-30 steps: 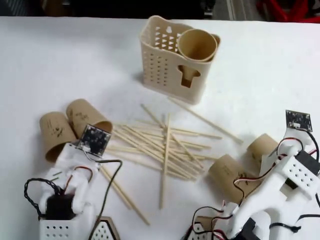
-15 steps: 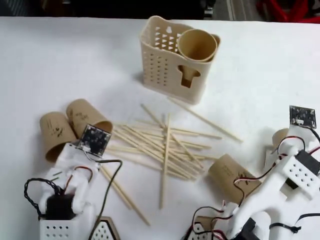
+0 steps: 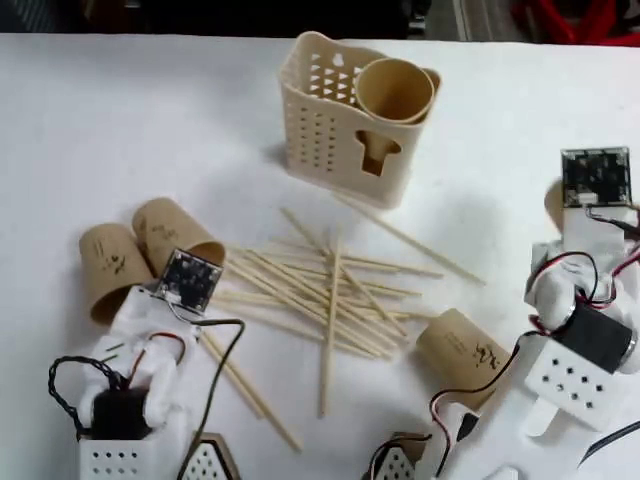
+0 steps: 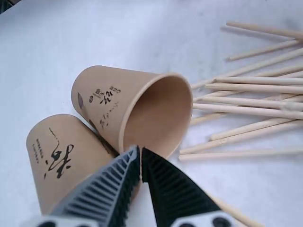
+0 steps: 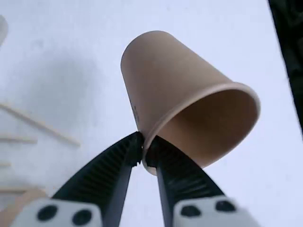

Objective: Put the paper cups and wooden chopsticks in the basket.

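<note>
My right gripper (image 5: 144, 151) is shut on the rim of a brown paper cup (image 5: 175, 90), held above the table at the right side; a sliver of this cup (image 3: 552, 203) shows beside the wrist camera board. A beige basket (image 3: 330, 140) stands at the back with one paper cup (image 3: 395, 90) in it. Wooden chopsticks (image 3: 320, 290) lie scattered mid-table. My left gripper (image 4: 140, 158) is shut, its tips at the lower rim of a lying cup (image 4: 123, 104), with a second cup (image 4: 61, 156) beside it. Another cup (image 3: 460, 345) lies on its side at front right.
The right arm (image 3: 580, 330) with its wires stands over the front right corner. The left arm (image 3: 130, 390) occupies the front left. Bare white table (image 3: 150, 120) stretches between the basket and the left cups.
The right arm has lifted its cup off the table beside the other lying cup and carried it up and toward the back. The left arm has not moved.
</note>
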Controlling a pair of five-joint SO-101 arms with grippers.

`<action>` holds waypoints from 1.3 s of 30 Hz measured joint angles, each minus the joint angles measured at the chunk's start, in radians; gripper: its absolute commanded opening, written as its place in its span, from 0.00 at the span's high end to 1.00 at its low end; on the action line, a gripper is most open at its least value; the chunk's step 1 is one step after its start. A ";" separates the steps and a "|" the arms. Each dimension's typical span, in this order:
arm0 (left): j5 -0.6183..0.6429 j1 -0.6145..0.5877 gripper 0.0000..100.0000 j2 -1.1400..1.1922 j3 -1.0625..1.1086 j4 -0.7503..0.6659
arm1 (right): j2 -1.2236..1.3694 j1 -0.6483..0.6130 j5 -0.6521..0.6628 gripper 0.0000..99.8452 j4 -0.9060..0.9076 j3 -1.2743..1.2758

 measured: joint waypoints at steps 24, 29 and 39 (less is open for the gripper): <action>0.000 0.000 0.97 0.000 0.000 0.000 | 0.331 -0.588 0.002 0.98 0.066 -0.684; 0.000 0.000 0.97 0.000 0.000 0.000 | 0.568 -0.634 0.003 0.98 0.210 -0.928; 0.000 0.000 0.97 0.000 0.000 0.000 | 0.884 -0.658 0.023 0.96 0.356 -1.244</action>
